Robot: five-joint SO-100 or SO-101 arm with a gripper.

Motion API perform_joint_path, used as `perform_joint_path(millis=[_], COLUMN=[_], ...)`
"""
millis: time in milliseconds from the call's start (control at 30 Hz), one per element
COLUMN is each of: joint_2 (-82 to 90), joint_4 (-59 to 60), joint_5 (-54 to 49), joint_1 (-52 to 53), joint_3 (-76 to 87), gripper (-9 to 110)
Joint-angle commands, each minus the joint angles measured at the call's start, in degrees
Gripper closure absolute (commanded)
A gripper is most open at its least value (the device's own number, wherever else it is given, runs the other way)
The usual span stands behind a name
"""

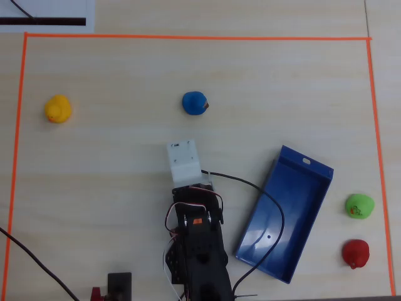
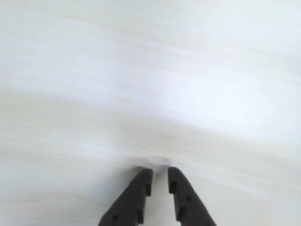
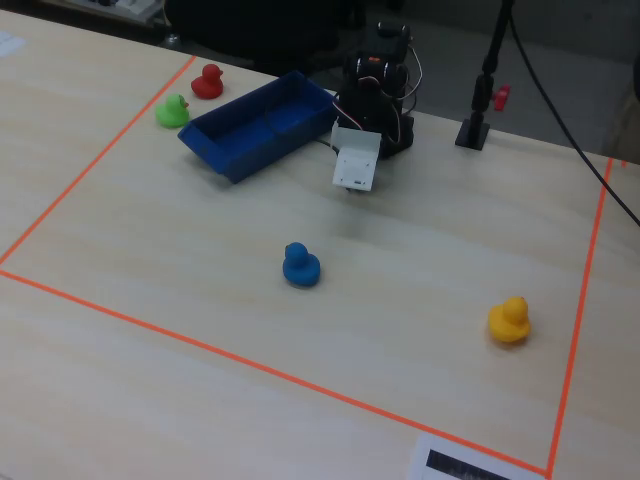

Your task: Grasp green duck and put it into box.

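Note:
The green duck sits on the table just beyond the box's long side, at the right in the overhead view. The box, a long dark-blue tray, lies at an angle between the duck and the arm, with nothing inside. My gripper hovers low over bare table; its two dark fingers stand almost together with nothing between them. The arm is folded near its base, and a white camera mount hides the gripper in the overhead and fixed views.
A red duck sits next to the green one. A blue duck lies ahead of the arm and a yellow duck farther off. Orange tape frames the area. A black cable crosses the box.

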Motion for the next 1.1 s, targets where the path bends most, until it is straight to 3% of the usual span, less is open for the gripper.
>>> perform_joint_path(millis=[0,1067], joint_2=[-0.70,-0.70], joint_4=[1.49,0.53], joint_5=[0.53,0.97], joint_1=[0.53,-1.58], joint_3=[-0.09,-0.09], gripper=[100,101])
